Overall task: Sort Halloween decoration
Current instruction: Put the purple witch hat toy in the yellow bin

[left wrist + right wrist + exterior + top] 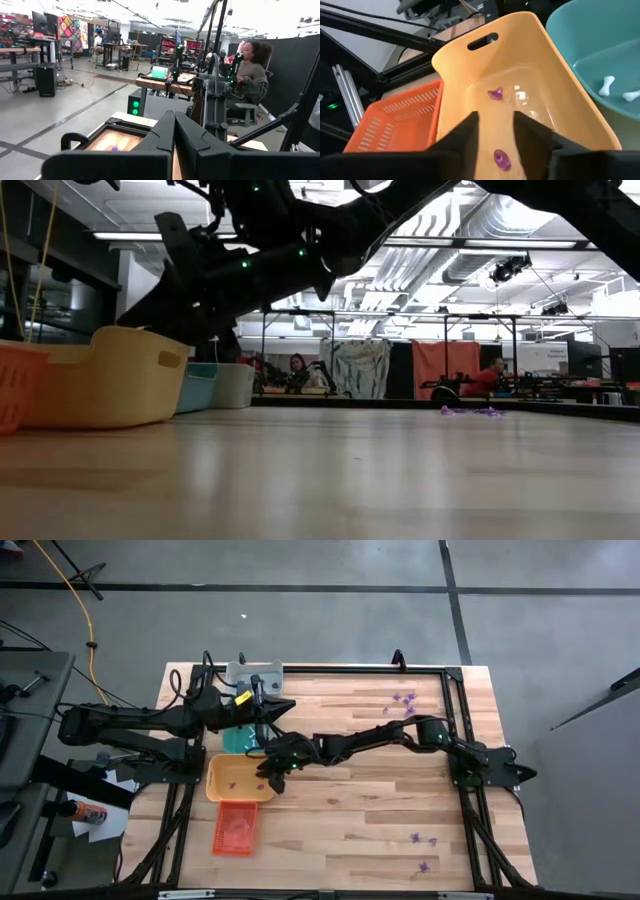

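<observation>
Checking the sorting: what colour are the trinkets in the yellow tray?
Purple trinkets, clearest in the right wrist view.

1. Both arms are dark, near-black, built of jointed segments — the left arm [150, 720] at the frame's left, the right arm [400, 735] crossing from the right.
2. The left arm carries a small yellow marking [241, 698] near its wrist.
3. Black cables loop off the left arm's upper side.
4. Small green lights [243, 264] glow on the dark housings at the low view's upper left.
5. The left fingers [160, 135] are matt black, wedge-shaped, with flat faces — the right fingers [465, 132] are likewise black and blocky.
</observation>
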You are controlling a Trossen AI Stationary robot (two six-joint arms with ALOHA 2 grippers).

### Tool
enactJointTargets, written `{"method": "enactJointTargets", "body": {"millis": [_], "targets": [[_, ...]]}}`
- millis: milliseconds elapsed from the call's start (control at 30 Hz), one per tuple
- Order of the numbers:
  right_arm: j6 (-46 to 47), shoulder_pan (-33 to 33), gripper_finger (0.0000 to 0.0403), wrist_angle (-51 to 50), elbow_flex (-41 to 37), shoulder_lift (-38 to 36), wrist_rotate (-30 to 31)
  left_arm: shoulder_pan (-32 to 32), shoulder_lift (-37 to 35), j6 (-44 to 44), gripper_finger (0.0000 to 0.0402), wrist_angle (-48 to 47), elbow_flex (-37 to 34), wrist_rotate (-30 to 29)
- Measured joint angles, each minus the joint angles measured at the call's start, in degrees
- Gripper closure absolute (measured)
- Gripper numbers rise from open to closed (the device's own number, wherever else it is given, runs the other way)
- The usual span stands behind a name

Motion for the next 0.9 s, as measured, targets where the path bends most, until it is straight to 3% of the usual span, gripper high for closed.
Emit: {"method": "enactJointTargets", "body": {"millis": [133,267,367,533,700,900], "targets": [[-0.06,-0.39,0.0231,-0.96,-0.06,-1.36,-0.08,0.01,-0.02,-0.03,0.0401,0.11,0.00,1.21],[-3.01,-1.50,0.0208,-5.91,-0.11,-5.18,-3.85,0.00,-0.19,-0.13,0.0401,0.53,0.00,1.20],[-11.53,-2.49,0.0207,-17.79,-0.11,-9.76,-6.31,0.02,-0.42,0.68,0.0402,1.99,0.00,0.79],[-26.04,-3.88,0.0221,-41.24,-2.71,-18.27,-4.90,0.46,-0.39,3.57,0.0401,4.34,0.00,0.46],[-26.86,-5.30,0.0247,-43.45,-21.51,-30.33,-5.07,1.83,-0.35,3.29,0.0402,3.94,-0.04,0.29],[-12.80,-6.02,0.0264,-33.80,-48.12,-49.59,-4.74,3.45,0.52,1.91,0.0402,1.08,-0.07,0.31]]}}
